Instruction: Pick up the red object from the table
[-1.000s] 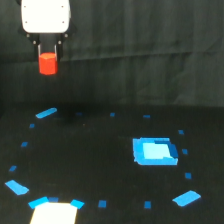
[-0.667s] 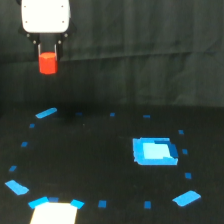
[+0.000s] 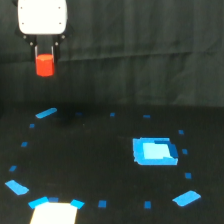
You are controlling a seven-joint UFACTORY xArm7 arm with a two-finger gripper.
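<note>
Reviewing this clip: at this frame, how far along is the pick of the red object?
Done: the red object is off the table, hanging well above it against the curtain. In hand: it sits between the fingers of the gripper under the white body. Left: nothing visible; the pick looks complete.

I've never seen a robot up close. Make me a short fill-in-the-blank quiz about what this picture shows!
1. The gripper holds a block coloured ____.
2. The block hangs ____ the table, not touching it.
3. The big square piece on the table is coloured ____.
4. In the exterior view, the block is on the ____ side.

Missing words: red; above; blue; left
</note>
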